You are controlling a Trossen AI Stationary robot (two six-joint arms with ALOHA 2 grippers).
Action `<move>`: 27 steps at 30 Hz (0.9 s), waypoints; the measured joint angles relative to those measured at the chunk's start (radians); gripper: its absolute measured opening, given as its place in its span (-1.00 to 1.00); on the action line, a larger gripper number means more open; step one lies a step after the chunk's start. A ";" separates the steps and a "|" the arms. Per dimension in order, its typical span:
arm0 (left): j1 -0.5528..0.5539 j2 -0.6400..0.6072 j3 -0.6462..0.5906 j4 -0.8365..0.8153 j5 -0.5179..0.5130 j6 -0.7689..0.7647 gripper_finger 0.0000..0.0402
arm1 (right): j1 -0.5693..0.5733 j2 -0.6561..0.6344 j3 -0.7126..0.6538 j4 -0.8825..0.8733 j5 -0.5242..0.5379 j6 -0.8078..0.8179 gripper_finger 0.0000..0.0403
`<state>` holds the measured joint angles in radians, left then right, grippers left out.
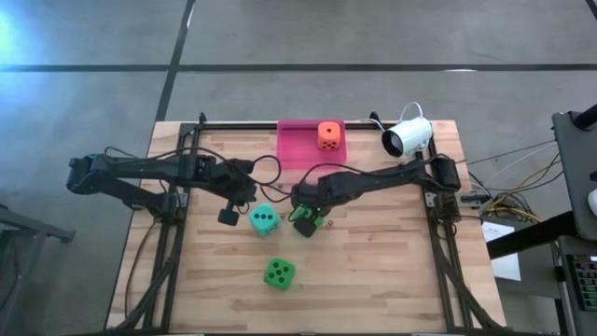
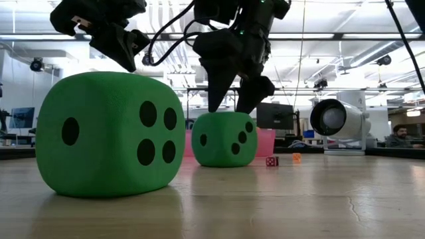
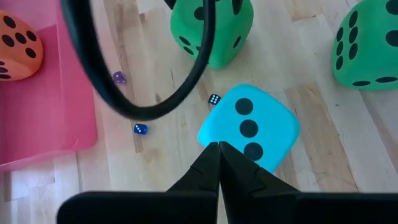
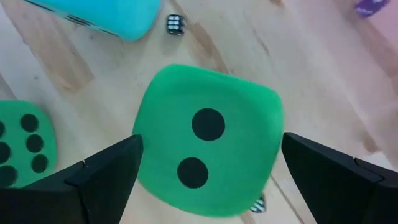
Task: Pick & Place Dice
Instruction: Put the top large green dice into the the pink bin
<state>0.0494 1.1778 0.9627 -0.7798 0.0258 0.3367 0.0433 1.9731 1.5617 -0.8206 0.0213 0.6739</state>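
An orange die [image 1: 327,135] sits in the pink tray [image 1: 298,149] at the table's far edge. The teal die [image 1: 264,219] lies mid-table, and one green die [image 1: 279,273] lies nearer the near edge. A second green die [image 4: 208,140] rests on the wood under my right gripper [image 4: 211,144]. That gripper is open, pointing down, with one finger on each side of the die's top. My left gripper [image 3: 219,148] is shut and hangs in the air just left of the teal die [image 3: 249,127], raised well off the table in the low view [image 2: 126,50]. My right gripper comes at the second green die [image 2: 224,139] from above, and its fingers [image 2: 255,89] reach down to the die's top edge. I cannot tell whether they touch it. The die stands flat on the table.
A white camera [image 1: 408,137] stands at the far right corner with its cable. Tiny dice lie scattered between the tray and the big dice [image 3: 140,129], [image 3: 214,99], [image 3: 119,78]. A black cable loop [image 3: 149,109] hangs from the left arm. Bare wood lies toward the near edge.
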 joint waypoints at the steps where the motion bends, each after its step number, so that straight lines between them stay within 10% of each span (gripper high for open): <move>1: 0.000 0.000 0.000 0.000 0.000 0.000 -0.96 | 0.000 -0.003 0.005 -0.007 0.006 -0.002 0.89; 27: 0.000 0.000 0.000 -0.003 0.000 0.003 -0.96 | 0.018 -0.007 0.016 0.011 0.065 0.007 0.89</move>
<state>0.0494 1.1778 0.9627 -0.7827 0.0261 0.3401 0.0608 1.9659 1.5774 -0.8097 0.0868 0.6811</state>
